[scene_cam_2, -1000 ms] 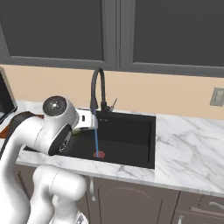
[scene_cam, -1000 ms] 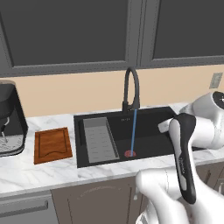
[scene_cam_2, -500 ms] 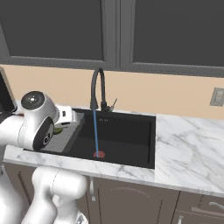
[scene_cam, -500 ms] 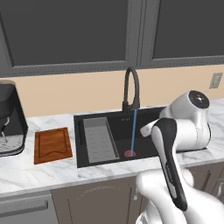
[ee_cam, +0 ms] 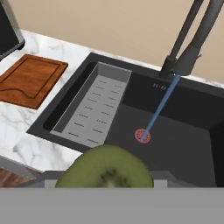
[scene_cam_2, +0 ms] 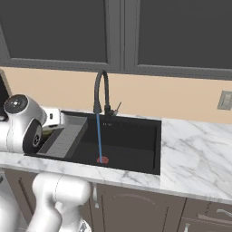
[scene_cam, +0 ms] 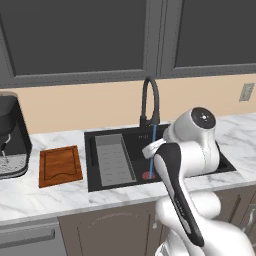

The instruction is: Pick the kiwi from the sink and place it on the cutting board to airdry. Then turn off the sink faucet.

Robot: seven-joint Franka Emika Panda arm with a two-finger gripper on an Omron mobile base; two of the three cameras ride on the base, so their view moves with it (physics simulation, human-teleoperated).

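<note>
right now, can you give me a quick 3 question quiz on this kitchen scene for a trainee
1. True or false: water is running from the sink faucet.
2. Where is the kiwi? A) on the cutting board B) held at the fingers above the sink C) on the grey rack
3. Fill in: the water stream lands on the red ____.

Key: 1 true; 2 B; 3 drain.

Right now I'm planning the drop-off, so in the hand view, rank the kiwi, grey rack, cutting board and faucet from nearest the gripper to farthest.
1. kiwi, held in the gripper
2. grey rack, in the sink's left part
3. faucet
4. cutting board
</note>
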